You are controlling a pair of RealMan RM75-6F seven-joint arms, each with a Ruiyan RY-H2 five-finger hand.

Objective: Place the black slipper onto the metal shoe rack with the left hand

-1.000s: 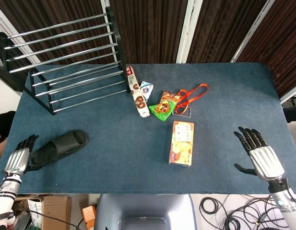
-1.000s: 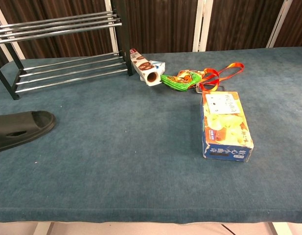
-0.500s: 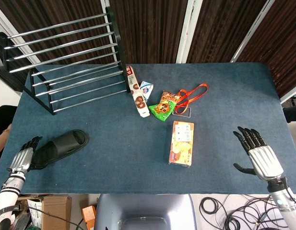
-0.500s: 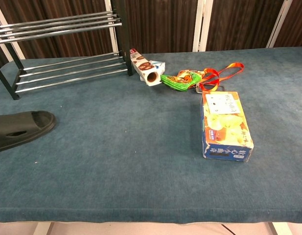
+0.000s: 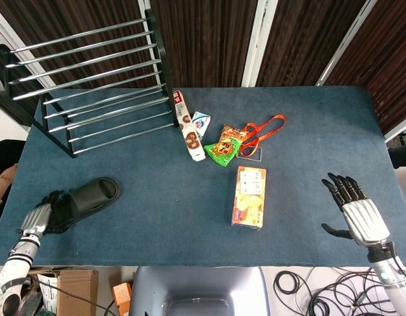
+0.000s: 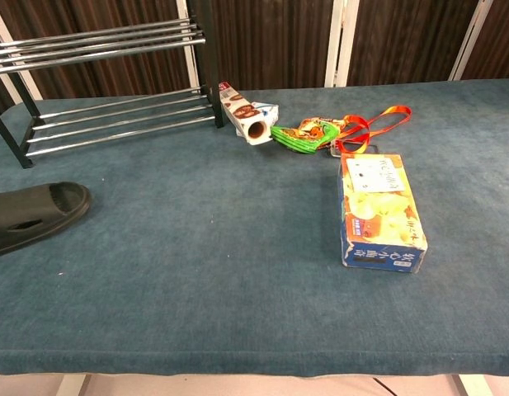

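Note:
The black slipper (image 5: 87, 199) lies near the table's front left corner, toe pointing right; the chest view cuts off its heel end at the left edge. My left hand (image 5: 39, 216) is at the slipper's heel, its dark fingers lying over the heel end; whether they grip it is not clear. The metal shoe rack (image 5: 91, 79) stands at the back left, well beyond the slipper, and its lower bars (image 6: 114, 115) show in the chest view. My right hand (image 5: 357, 214) hovers open and empty at the front right.
An orange snack box (image 5: 249, 196) lies right of centre. Further back are a tube of biscuits (image 5: 189, 125), a small carton (image 5: 201, 122), a green snack bag (image 5: 224, 147) and an orange lanyard (image 5: 263, 130). The blue cloth-covered table (image 5: 163, 197) ends just in front of my hands.
My left hand has moved right and down until its fingers cover the slipper's heel. The slipper has shifted slightly. The right hand has stayed put.

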